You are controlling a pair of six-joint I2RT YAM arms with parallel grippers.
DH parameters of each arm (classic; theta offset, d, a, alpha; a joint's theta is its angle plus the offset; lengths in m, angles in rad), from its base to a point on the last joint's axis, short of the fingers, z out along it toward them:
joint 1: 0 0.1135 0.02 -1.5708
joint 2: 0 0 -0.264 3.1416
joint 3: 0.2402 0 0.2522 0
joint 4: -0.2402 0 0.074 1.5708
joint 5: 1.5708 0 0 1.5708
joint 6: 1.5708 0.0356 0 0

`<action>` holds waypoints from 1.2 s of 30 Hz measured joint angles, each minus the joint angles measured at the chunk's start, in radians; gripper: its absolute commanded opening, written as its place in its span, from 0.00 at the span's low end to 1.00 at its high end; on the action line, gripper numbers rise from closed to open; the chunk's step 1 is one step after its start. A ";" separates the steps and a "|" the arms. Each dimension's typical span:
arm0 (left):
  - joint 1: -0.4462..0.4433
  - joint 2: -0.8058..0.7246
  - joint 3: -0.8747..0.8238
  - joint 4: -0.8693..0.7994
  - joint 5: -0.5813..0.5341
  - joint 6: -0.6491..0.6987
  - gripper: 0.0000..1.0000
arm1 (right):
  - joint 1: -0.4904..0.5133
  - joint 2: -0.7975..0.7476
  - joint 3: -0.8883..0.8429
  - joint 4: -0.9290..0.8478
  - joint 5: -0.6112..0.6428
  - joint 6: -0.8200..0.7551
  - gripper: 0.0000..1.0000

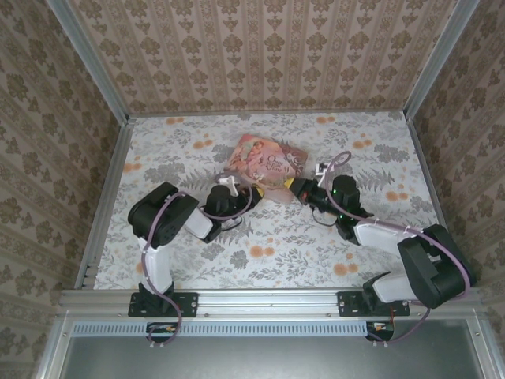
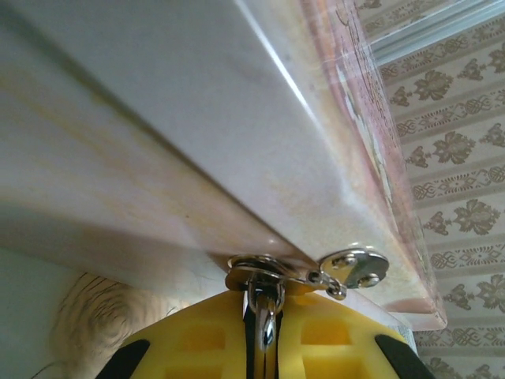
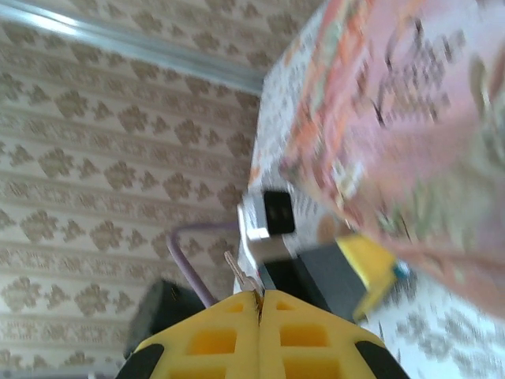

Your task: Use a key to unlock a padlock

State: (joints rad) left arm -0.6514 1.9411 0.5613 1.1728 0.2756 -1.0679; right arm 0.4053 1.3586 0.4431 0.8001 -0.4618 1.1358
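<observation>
The right pincer (image 3: 259, 294) gripped the key (image 3: 237, 271), the left pincer (image 2: 263, 347) the padlock (image 2: 265, 304); a misaligned push risked twisting the key loose.

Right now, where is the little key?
The key sticks out from the pinched yellow tips of the right tool, in the right wrist view, close to the pink tin.

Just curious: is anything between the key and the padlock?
Partly, in the right wrist view: the left gripper's own dark body sits between the key, pinched in the right gripper, and the padlock it grips under the pink tin's edge.
</observation>
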 measured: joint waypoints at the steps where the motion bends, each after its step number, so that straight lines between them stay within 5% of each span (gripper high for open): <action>1: 0.003 -0.016 -0.013 -0.009 -0.007 -0.004 0.00 | 0.026 -0.002 -0.025 -0.001 0.012 0.000 0.00; 12: 0.006 -0.130 -0.051 -0.043 -0.001 -0.062 0.00 | 0.212 0.104 -0.174 0.089 0.158 0.021 0.00; 22: 0.012 -0.130 -0.067 -0.027 0.036 -0.130 0.00 | 0.255 0.318 -0.175 0.306 0.227 0.097 0.00; 36: 0.011 -0.130 -0.070 0.007 0.055 -0.171 0.00 | 0.280 0.339 -0.135 0.352 0.321 0.171 0.00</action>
State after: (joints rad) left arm -0.6407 1.8107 0.4911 1.1797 0.3309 -1.2388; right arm 0.6857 1.6974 0.3077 1.1526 -0.1410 1.3064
